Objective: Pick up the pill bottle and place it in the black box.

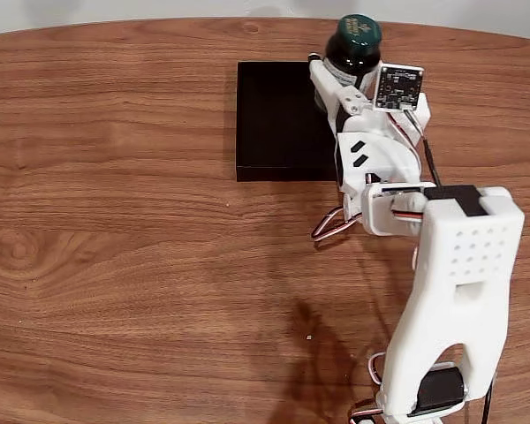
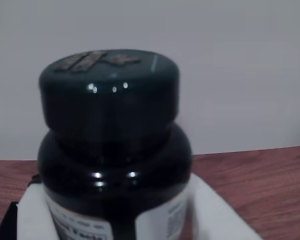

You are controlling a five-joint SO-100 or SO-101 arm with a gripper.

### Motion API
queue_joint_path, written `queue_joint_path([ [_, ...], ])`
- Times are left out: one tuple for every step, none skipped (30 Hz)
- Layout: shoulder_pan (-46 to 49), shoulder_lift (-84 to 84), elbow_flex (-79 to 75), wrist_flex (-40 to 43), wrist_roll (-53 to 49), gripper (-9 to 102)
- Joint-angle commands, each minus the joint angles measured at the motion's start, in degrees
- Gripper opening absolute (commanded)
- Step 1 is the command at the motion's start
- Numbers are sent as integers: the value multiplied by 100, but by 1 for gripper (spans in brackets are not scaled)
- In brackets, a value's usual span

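Note:
The pill bottle (image 1: 357, 35), dark green with a gold-printed cap, stands upright in my gripper (image 1: 343, 72) at the far side of the table. The gripper is shut on the pill bottle, its white fingers (image 1: 322, 79) clamping the body below the cap. In the fixed view the bottle lies over the far right corner of the black box (image 1: 278, 119), a shallow matte tray. In the wrist view the bottle (image 2: 110, 130) is close up, with white fingers (image 2: 32, 215) on both sides of its labelled body. I cannot tell how high it is above the box.
The white arm (image 1: 459, 291) reaches in from the near right, with loose wires (image 1: 331, 225) hanging beside the box's near right corner. Bare wooden table (image 1: 115, 265) spreads to the left and front. A pale wall (image 2: 240, 75) stands just beyond the table's far edge.

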Motion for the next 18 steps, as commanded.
queue_joint_path([
  [-211,26,-378,-158,53,12],
  [-246,0,-378,-158,70,12],
  [-281,-9,-378,-158,70,12],
  [-316,-26,-369,-158,88,12],
  [-360,-53,-369,-167,97,12],
  [-404,-53,-352,-167,97,12],
  [-439,-53,-325,-167,97,12],
  [-483,-62,-308,-167,88,12],
  [-527,-62,-272,-167,70,12],
  [-554,-53,-237,-167,62,12],
  [-598,-53,-202,-167,53,12],
  [-624,-53,-176,-176,53,12],
  [-659,-62,-158,-176,53,12],
  [-677,-79,-141,-193,53,12],
  [-694,-114,-141,-211,62,12],
  [-712,-149,-141,-237,79,12],
  [-729,-185,-141,-264,97,12],
  [-738,-211,-141,-290,105,12],
])
